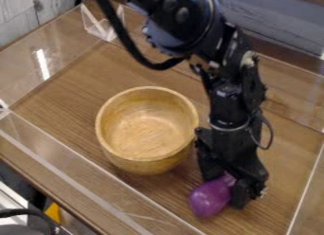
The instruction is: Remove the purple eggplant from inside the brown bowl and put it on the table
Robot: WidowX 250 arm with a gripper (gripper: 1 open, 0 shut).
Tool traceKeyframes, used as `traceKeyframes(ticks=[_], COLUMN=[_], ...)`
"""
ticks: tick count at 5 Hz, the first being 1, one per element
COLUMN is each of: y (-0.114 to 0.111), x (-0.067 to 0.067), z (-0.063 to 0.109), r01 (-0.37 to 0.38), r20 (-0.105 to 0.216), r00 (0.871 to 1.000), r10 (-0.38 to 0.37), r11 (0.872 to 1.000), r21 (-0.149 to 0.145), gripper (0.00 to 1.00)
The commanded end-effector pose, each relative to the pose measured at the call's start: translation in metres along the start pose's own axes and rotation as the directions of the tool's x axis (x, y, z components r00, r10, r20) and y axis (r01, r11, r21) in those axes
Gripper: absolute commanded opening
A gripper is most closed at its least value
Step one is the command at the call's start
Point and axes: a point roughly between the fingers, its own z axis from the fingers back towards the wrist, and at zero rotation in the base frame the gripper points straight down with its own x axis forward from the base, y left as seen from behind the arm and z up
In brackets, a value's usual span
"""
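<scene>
The purple eggplant (209, 198) lies on the table (76, 92) near the front wall, just right of the brown bowl (142, 161). The bowl stands upright and its pale inside holds nothing. My gripper (228, 182) points down right over the eggplant's upper end. Its black fingers (252, 185) stand apart on either side of it, open, and the eggplant rests on the wood. The stem end shows between the fingers.
Low clear acrylic walls (57, 45) edge the tabletop, and the front wall (95, 196) runs close to the bowl and the eggplant. My black arm (190, 26) reaches in from the top. Bare wood lies left of and behind the bowl.
</scene>
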Motion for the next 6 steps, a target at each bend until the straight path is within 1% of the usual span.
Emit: traceKeyframes(ticks=[1,2,4,5,6], y=[0.002,0.003,-0.005,-0.008,0.003], x=[0.008,0.008,0.011,0.006,0.006], z=[0.009,0.011,0.031,0.060,0.092], r01=[-0.050,-0.104,-0.023,-0.035,-0.063], r20=[0.038,0.041,0.023,0.051,0.097], r00=[0.998,0.994,0.999,0.998,0.994], r10=[0.049,0.103,0.022,0.031,0.054], r11=[0.999,0.994,0.999,0.997,0.994], r21=[0.012,0.020,0.038,0.065,0.090], gripper=[1.00,1.00,1.00,1.00,1.00])
